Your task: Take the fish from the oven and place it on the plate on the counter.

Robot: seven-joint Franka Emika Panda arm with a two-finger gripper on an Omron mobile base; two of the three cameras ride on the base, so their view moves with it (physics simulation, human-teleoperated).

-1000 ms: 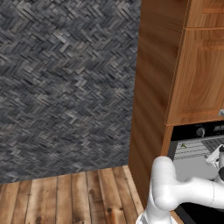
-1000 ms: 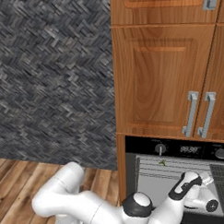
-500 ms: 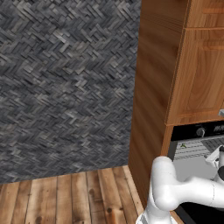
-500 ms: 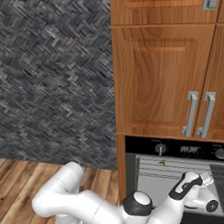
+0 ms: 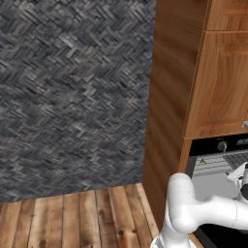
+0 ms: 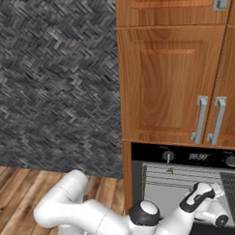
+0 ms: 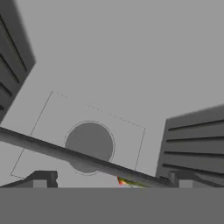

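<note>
Gripper jaws released, spread wide inside the oven. Grey bar between the 2 tips, long axis across the gap. Right base view adds knobs and display.

A wall of dark grey herringbone tiles stood behind a floor of warm brown wooden planks. To the right rose tall wooden cabinets with panelled doors and vertical silver handles.

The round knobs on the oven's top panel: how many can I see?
2: one knob at the left of the oven panel, another knob near the right edge. More may be hidden beyond the picture's edge.
</note>
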